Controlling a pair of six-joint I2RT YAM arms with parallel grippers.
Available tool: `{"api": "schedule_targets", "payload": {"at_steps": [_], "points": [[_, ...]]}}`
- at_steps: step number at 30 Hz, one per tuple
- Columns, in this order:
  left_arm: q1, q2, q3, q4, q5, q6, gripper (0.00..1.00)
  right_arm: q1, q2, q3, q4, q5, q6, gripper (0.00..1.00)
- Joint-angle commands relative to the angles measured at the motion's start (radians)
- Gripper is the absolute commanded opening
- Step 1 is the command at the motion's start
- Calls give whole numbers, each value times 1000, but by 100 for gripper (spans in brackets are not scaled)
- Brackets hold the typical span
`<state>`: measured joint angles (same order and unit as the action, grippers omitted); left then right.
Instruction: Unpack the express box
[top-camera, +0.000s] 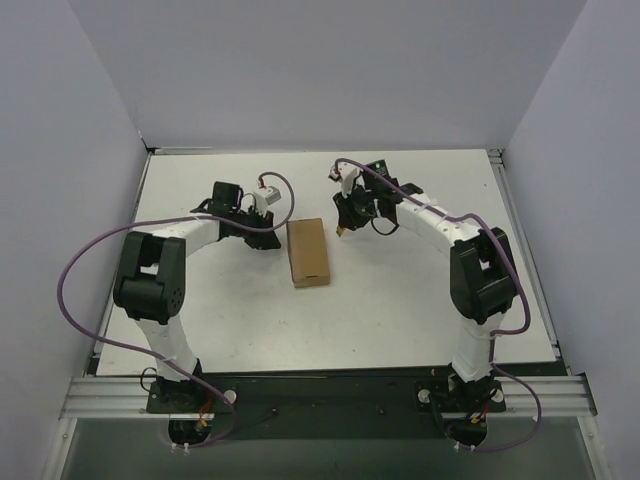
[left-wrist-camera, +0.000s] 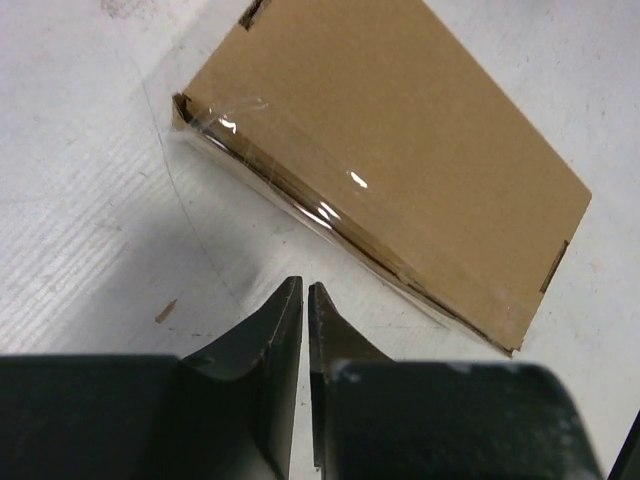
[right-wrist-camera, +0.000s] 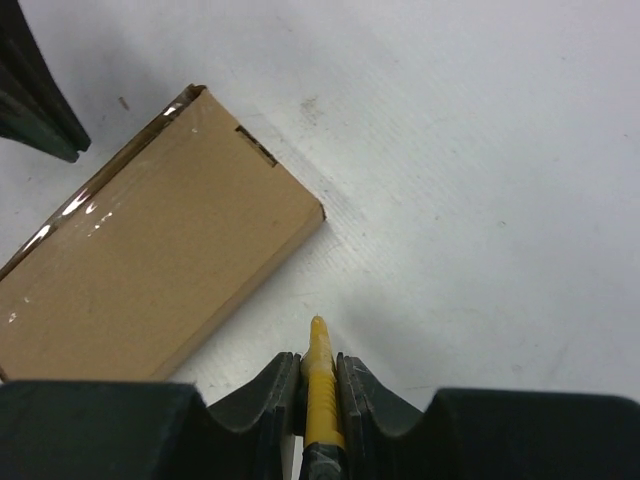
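The express box (top-camera: 308, 252) lies closed at frame centre on the tabletop (top-camera: 400, 300). Likely light, stiff, tape-slick; pin its long sides. My left fingers (left-wrist-camera: 278, 335) are closed, empty; my right fingers (right-wrist-camera: 283, 385) clamp the yellow knife (right-wrist-camera: 318, 390).

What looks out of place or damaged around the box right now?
Nothing serious. The box lies flat, closed and undamaged, though the clear tape along one long edge is wrinkled. A small brown scrap lies on the table near the shut left gripper. The right gripper grips the knife.
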<state>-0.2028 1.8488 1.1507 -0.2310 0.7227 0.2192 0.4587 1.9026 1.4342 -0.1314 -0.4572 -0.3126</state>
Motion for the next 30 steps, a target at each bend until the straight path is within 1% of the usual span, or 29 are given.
{"api": "schedule_targets", "payload": {"at_steps": [1,3,5,6,8,10,12,13,16,17,19,21,22,23,24,25,26,27,29,30], "points": [[-3,27,38,-86,47,83,17,-3,-42,54,19,81,29,0],[-18,39,56,-106,111,98,16,-3,-27,63,22,98,33,0],[-33,27,40,-73,136,86,16,-3,-22,72,19,104,36,0],[-62,23,37,-71,144,98,16,-3,-23,74,19,113,37,0],[-96,23,47,-134,156,167,15,-6,-28,81,12,127,40,0],[-151,23,49,-197,161,201,15,-12,-31,89,-10,127,40,0],[-190,9,43,-221,176,250,15,-26,-31,101,-25,127,40,0],[-225,-14,35,-223,187,262,16,-31,-31,101,-33,132,46,0],[-251,-49,0,-154,199,246,17,-58,-34,115,-57,150,70,0],[-250,-52,12,-151,207,224,18,-66,-39,118,-63,152,73,0],[-233,-66,50,-223,221,232,18,-94,-45,127,-80,143,81,0],[-184,-89,96,-272,236,252,20,-120,-62,143,-105,106,83,0],[-163,-115,106,-265,238,249,21,-124,-66,150,-112,98,84,0],[-109,-123,113,-239,236,188,23,-130,-79,160,-126,80,83,0],[-86,-126,125,-167,227,137,24,-140,-85,182,-151,66,86,0],[-61,-114,136,-136,221,91,25,-143,-94,192,-163,54,87,0],[-28,-100,148,-105,215,7,27,-143,-117,198,-172,46,90,0],[-17,-55,187,-72,204,-24,27,-143,-129,201,-184,32,99,0],[-6,-1,234,-64,204,-76,27,-135,-177,195,-191,17,112,0],[-6,24,259,-35,201,-93,30,-138,-192,187,-194,-42,98,0]]}}
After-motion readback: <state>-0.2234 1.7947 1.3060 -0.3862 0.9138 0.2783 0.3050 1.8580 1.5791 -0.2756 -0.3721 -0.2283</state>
